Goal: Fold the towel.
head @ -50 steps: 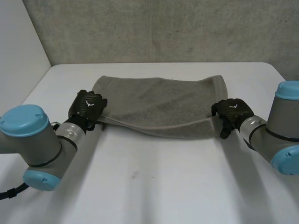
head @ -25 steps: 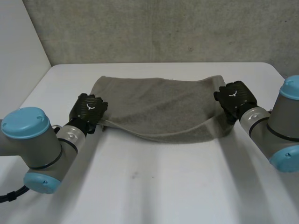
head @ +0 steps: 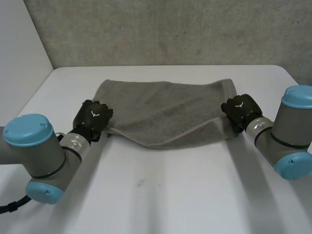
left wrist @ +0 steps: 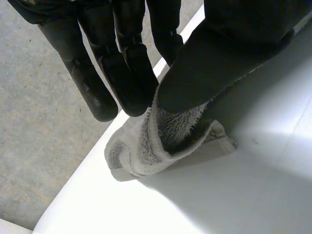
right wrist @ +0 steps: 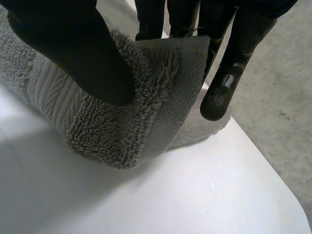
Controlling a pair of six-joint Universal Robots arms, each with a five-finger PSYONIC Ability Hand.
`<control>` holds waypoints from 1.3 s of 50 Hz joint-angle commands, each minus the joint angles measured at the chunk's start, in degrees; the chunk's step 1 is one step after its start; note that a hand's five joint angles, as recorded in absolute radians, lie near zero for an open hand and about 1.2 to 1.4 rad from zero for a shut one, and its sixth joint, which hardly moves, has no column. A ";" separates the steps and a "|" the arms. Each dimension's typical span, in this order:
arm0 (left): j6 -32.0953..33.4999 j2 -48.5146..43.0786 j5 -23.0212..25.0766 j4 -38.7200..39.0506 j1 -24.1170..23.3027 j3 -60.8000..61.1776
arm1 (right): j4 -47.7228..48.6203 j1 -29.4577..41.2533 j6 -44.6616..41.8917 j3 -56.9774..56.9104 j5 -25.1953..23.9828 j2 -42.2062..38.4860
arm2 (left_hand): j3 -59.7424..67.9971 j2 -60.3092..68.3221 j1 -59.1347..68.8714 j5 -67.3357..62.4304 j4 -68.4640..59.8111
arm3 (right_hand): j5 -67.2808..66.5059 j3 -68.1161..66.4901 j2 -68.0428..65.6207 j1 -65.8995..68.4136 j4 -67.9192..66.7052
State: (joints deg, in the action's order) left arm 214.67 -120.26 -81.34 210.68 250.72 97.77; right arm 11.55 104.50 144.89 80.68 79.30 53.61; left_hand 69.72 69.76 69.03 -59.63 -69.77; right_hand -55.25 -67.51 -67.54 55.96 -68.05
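A grey towel lies across the white table, its near edge lifted off the surface between my two hands. My left hand holds the near left corner; the left wrist view has the thumb pinching the towel corner against the fingers. My right hand holds the near right corner. There the thumb presses the thick folded towel edge against the fingers. The near edge sags in the middle.
A grey concrete wall rises behind the table. The table's right edge runs well to the right of my right hand, with concrete floor beyond it. A white side wall stands at the left.
My right hand closed on the towel's near right corner and lifted it. The left hand kept its grip and shifted slightly nearer. The near edge now hangs raised between both hands.
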 commanded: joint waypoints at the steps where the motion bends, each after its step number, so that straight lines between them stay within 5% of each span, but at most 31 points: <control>1: 0.04 -2.78 0.04 0.52 0.12 -0.74 | -2.14 -0.97 9.86 0.79 0.41 4.83 | -15.44 -15.47 -14.74 15.34 15.49 | -14.75 -12.49 -12.46 24.04 -11.95; 4: -0.04 -3.75 0.04 0.60 0.56 -1.27 | -4.68 -1.58 11.98 2.19 0.41 6.94 | -27.53 -27.56 -26.83 27.43 27.58 | -14.75 -12.49 -12.46 24.04 -11.95; 19: -1.10 -6.83 -0.13 0.78 5.49 -5.05 | -6.02 -7.03 14.97 9.67 -1.69 13.71 | -26.71 -26.74 -26.01 26.61 26.76 | -14.75 -12.49 -12.46 24.04 -11.95; 26: -7.67 -3.68 -0.13 -0.01 5.57 -4.61 | -5.49 -8.44 25.33 10.02 -1.87 17.40 | -26.87 -26.91 -26.18 26.78 26.93 | -14.75 -12.49 -12.46 24.04 -11.95; 39: -21.49 6.79 5.14 -7.57 6.10 -5.31 | -6.80 -8.26 28.16 8.18 -1.34 25.75 | -22.00 -22.03 -21.30 21.90 22.05 | -14.75 -12.49 -12.46 24.04 -11.95; 51: -29.03 3.81 4.70 -22.24 2.95 -2.59 | -9.71 -6.59 28.43 3.34 -0.82 28.92 | -54.23 -54.26 -53.53 54.13 54.28 | -14.75 -12.49 -12.46 24.04 -11.95; 60: -34.50 -0.15 2.15 -20.58 0.83 -3.64 | -15.06 -1.32 29.13 -3.07 -0.29 29.19 | -55.14 -55.17 -54.44 55.04 55.19 | -14.75 -12.49 -12.46 24.04 -11.95; 65: -35.81 -2.87 -2.41 -12.78 -2.15 -6.28 | -16.30 -0.27 30.36 -4.56 -0.20 30.67 | -52.79 -52.83 -52.10 52.70 52.84 | -14.75 -12.49 -12.46 24.04 -11.95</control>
State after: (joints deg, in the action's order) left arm 180.16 -120.55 -79.55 190.65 251.06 93.93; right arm -2.92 102.70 173.91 78.20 79.00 82.90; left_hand 13.75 13.60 13.95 -3.52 -13.57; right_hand -55.72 -68.10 -67.54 55.96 -68.33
